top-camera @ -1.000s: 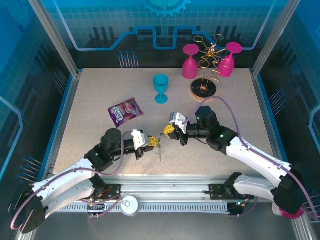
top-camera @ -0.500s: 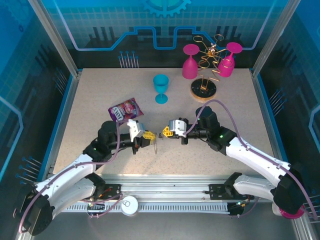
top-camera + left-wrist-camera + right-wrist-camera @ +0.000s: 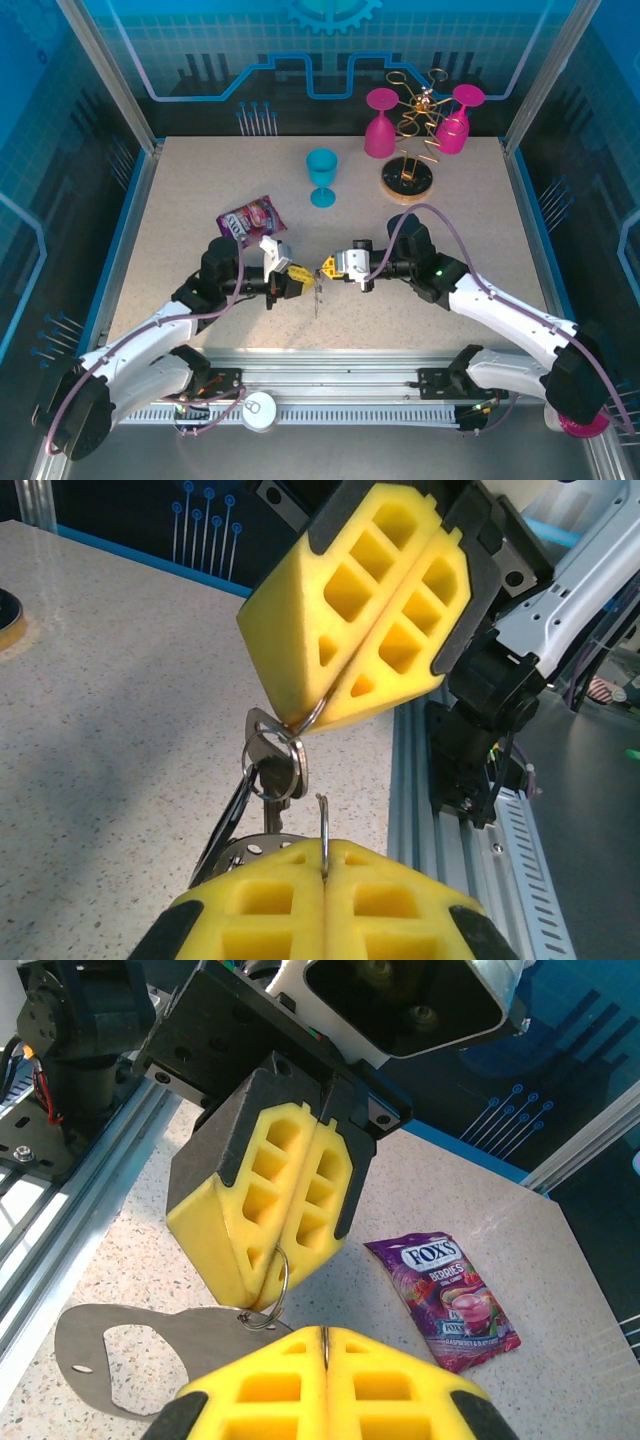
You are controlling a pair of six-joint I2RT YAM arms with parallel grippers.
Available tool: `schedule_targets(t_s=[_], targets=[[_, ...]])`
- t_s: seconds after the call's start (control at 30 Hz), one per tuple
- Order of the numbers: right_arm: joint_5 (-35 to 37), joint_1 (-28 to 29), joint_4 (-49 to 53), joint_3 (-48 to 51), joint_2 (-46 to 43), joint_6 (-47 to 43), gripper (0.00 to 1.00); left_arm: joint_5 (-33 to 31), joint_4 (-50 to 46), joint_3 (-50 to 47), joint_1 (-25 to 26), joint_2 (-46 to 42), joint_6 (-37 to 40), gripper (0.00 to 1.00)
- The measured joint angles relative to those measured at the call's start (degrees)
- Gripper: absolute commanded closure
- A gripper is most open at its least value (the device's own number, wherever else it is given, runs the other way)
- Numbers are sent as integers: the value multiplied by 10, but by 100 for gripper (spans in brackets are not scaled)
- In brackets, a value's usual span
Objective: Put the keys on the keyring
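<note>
My left pincer (image 3: pixel 300 273) and my right pincer (image 3: pixel 327 266) are both clamped fully shut, tips almost meeting above the table (image 3: pixel 180 200). Each nips a thin wire ring of the keyring (image 3: pixel 228 825); possibly the same ring, view unclear. The keys (image 3: pixel 272 815) hang beneath, long axis vertical, pointing down. The purple packet (image 3: pixel 445 1300) reads "FOX'S". The blue goblet (image 3: pixel 322 177) stands upright, well apart.

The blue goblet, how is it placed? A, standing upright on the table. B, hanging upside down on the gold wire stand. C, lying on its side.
A: the blue goblet stands upright on its foot on the table, apart from the gold wire stand.
</note>
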State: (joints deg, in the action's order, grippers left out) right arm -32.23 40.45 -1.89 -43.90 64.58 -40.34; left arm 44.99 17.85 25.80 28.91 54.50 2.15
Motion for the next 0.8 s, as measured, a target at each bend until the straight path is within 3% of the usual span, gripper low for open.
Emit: schedule_targets(t_s=[0.8], targets=[[-27,9,8,0,12,-7,100,29,9,0,-1,0,-8,100]])
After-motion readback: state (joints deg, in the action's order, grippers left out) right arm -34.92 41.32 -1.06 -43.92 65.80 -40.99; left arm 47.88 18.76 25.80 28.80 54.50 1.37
